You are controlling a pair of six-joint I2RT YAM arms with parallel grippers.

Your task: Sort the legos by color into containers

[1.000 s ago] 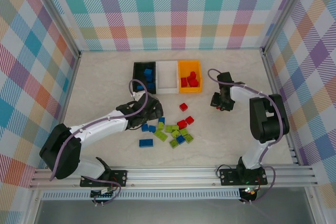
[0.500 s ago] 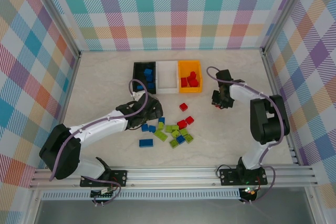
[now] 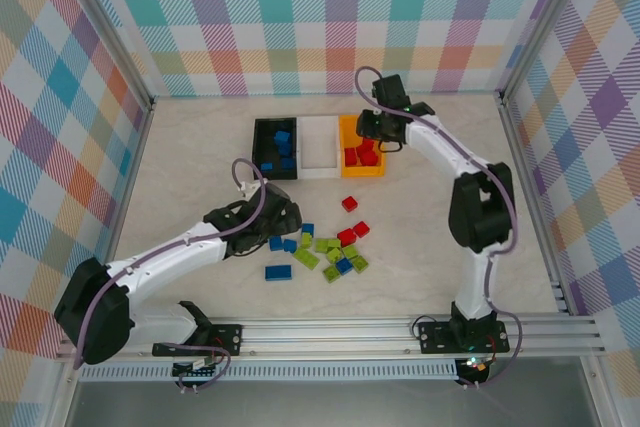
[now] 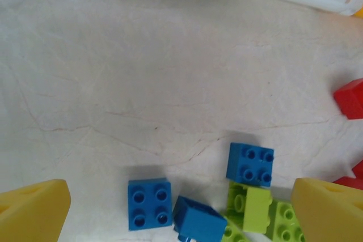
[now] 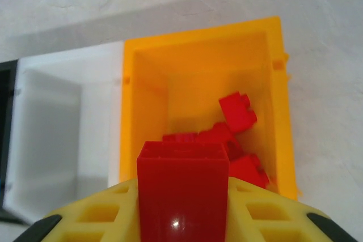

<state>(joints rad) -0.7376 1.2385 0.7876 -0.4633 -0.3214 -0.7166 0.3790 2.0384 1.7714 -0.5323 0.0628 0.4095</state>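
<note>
The right jaws were clamped tight on a red brick, pinched between the yellow fingers and hanging right over the orange bin. On the right wrist cam a few more red bricks were lying inside that bin, mostly toward its right side. From overhead, the right arm was stretched way out to the back of the counter, with its tip above the orange bin's far end.

The three bins sat in a row touching each other: black bin on the left, white bin in the middle, orange on the right. The black one had some blue bricks in it.

The left jaws were spread wide open with nothing between them, sitting over the left edge of the loose pile. On the left wrist cam the two yellow fingertips were down in the bottom corners. Between them was a flat blue square with a tipped-over blue one right against it. A second blue square sat a bit farther back, and a lime green brick was just in front of that one.

The pile itself was a mix of lime green, blue and red in the middle of the counter, on the near side of the bins. One stray red piece sat apart, between the pile and the orange bin. A longer blue brick lay off by itself at the pile's near-left corner.
</note>
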